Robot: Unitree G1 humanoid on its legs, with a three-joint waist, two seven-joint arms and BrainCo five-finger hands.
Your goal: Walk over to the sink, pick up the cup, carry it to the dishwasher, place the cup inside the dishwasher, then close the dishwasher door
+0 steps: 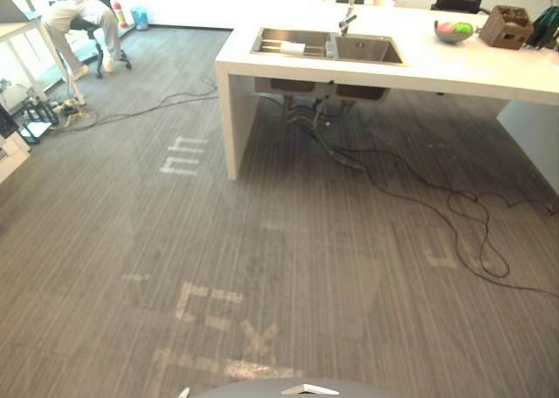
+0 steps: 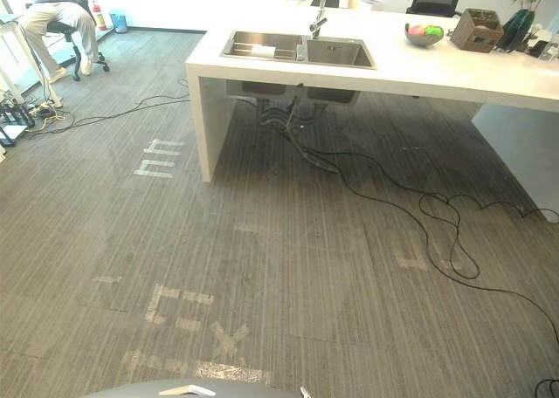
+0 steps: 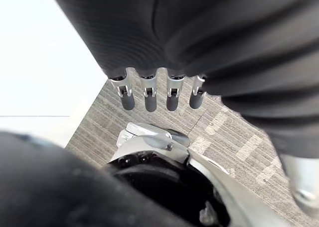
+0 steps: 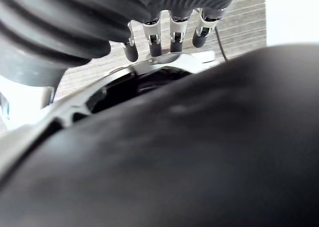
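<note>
A steel double sink (image 1: pixel 369 51) is set in a white counter (image 1: pixel 472 71) some way ahead, with a tap (image 1: pixel 348 17) behind it. A small pale object (image 1: pixel 293 46) lies in the sink's left basin; I cannot tell whether it is the cup. In the left wrist view my left hand (image 3: pixel 149 95) hangs over the grey carpet with straight, relaxed fingers and holds nothing. My right hand (image 4: pixel 154 42) hangs the same way in its wrist view, fingers straight and empty.
Black cables (image 1: pixel 437 210) trail over the carpet from under the sink toward the right. A person (image 1: pixel 79 14) sits on an office chair at the far left, near a desk leg and more cables (image 1: pixel 52 110). A bowl (image 1: pixel 453 31) and a brown box (image 1: pixel 507 27) stand on the counter.
</note>
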